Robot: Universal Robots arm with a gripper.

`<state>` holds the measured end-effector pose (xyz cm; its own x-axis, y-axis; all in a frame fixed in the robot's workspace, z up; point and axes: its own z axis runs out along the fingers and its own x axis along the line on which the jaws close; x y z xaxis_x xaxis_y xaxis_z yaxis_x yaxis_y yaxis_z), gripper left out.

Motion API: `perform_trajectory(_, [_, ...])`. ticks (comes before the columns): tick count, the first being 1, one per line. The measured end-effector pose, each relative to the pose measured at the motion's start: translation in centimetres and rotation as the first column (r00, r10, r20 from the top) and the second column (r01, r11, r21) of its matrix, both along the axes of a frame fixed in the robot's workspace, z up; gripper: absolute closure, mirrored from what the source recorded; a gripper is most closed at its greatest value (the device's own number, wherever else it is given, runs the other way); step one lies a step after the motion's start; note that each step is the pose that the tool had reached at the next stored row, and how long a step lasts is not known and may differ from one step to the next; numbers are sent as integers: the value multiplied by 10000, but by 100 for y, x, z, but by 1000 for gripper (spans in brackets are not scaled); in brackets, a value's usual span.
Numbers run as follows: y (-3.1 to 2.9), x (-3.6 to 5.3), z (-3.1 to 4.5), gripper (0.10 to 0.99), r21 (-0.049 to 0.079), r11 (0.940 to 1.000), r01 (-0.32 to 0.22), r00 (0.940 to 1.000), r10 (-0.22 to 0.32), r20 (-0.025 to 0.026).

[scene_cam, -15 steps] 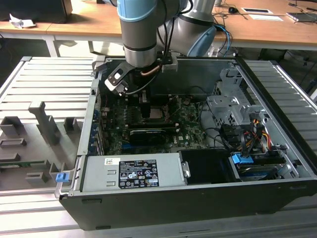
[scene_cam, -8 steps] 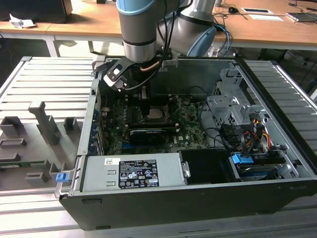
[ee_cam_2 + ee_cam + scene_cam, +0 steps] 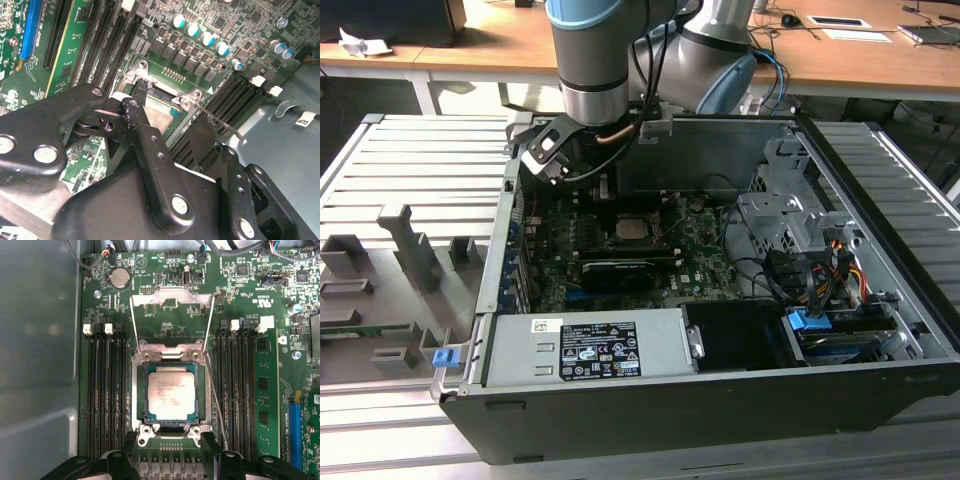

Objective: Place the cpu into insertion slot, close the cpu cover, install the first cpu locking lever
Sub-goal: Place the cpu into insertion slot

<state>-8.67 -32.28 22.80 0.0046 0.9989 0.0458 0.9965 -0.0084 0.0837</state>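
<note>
The cpu (image 3: 170, 395) lies flat in the insertion slot (image 3: 141, 390), its tan-silver face up; it also shows in the exterior view as the cpu (image 3: 630, 228). The cpu cover (image 3: 172, 295) stands swung open beyond the socket, so the board shows through its window. A thin wire locking lever (image 3: 216, 405) runs loose along one side of the socket. My gripper (image 3: 167, 460) hovers just above the socket's near edge, open, with nothing between its fingers (image 3: 140, 95). In the second wrist view the cpu (image 3: 161, 119) shows between them.
Long black memory slots (image 3: 102, 390) flank the socket on both sides. The open computer case (image 3: 880, 200) holds a power supply (image 3: 590, 350), a drive cage (image 3: 790, 210) and loose cables (image 3: 820, 270). Grey fixture blocks (image 3: 410, 250) stand at the exterior view's left.
</note>
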Motion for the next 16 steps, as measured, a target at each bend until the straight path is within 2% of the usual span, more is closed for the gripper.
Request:
perform_trajectory(11, [0, -3, 0, 475, 0, 10000, 1, 10000, -1, -1])
perform_trajectory(16, [0, 63, 0, 475, 0, 10000, 1, 10000, -1, -13])
